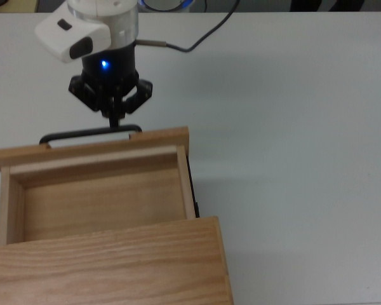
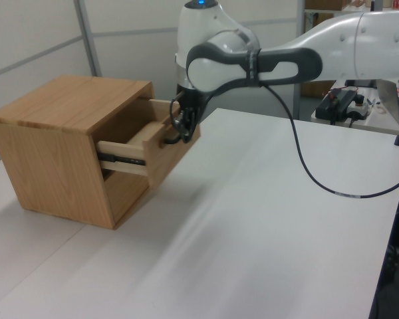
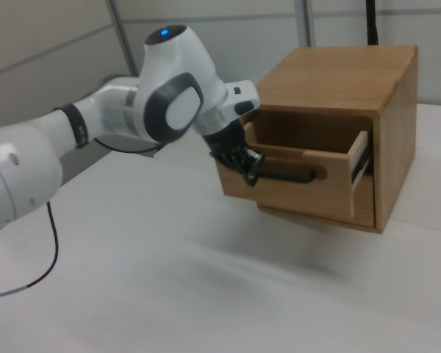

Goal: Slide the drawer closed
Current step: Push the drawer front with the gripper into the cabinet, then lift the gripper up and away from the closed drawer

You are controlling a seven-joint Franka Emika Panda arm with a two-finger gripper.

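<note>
A: Top view first. Where does the job stand?

B: Mid-push, I judge. The drawer [image 1: 95, 190] is roughly half out of the cabinet [image 1: 108, 267], its open tray showing between the front panel and the cabinet top. The gripper [image 1: 115, 121] sits against the black bar handle [image 1: 89, 135], on the outer side of the front panel.

A: Are its fingers together or apart?

B: Together, as far as I can see: they come down as one dark tip onto the handle, not around it. So this looks like pressing, not gripping.

A: Room to move?

B: The table [image 1: 292, 127] is bare to the top view's right, and nothing lies inside the tray to jam.

A: The left view?

B: The drawer [image 2: 156, 143] projects from the cabinet [image 2: 60, 146] with its slide rail [image 2: 123, 161] exposed. The gripper [image 2: 179, 129] is at the panel's face. The next move, I think, calls for a straight push along the rail; an off-axis shove could bind it.

A: And the right view?

B: The handle [image 3: 287, 175] shows clearly, the gripper [image 3: 251, 168] at the end nearer the right view's left. That is off-centre, so the drawer [image 3: 309, 184] may twist slightly. The panel's edges are still well apart from the cabinet [image 3: 382, 132] front, so a good stretch of travel remains.
</note>
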